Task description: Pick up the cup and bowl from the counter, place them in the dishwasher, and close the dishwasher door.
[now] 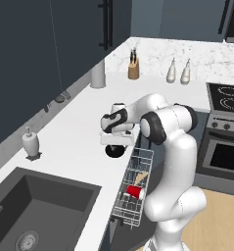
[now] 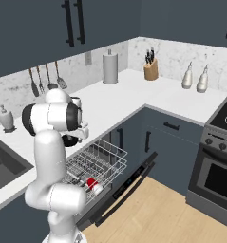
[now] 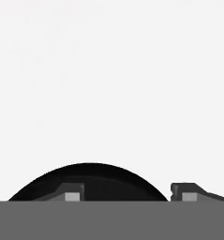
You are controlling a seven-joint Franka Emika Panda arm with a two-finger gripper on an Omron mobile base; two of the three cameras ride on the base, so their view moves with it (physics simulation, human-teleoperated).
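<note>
the claw [image 3: 127, 197] straddles the small shallow round black bowl's [image 1: 114, 150] rim, jaws open, nothing gripped. it looks light, stiff, slick: pinch the thin rim.

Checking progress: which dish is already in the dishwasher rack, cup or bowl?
The red cup, lying on its side in the white rack. The black bowl sits on the counter under the gripper.

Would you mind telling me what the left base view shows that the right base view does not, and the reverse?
Left base view alone: the sink's drain. Right base view more clearly: the open dishwasher door, utensils hanging on the wall, and the cabinets beneath the counter. Both: the black bowl under the end effector, the red cup in the pulled-out rack, soap dispenser, knife block, two bottles and oven.
</note>
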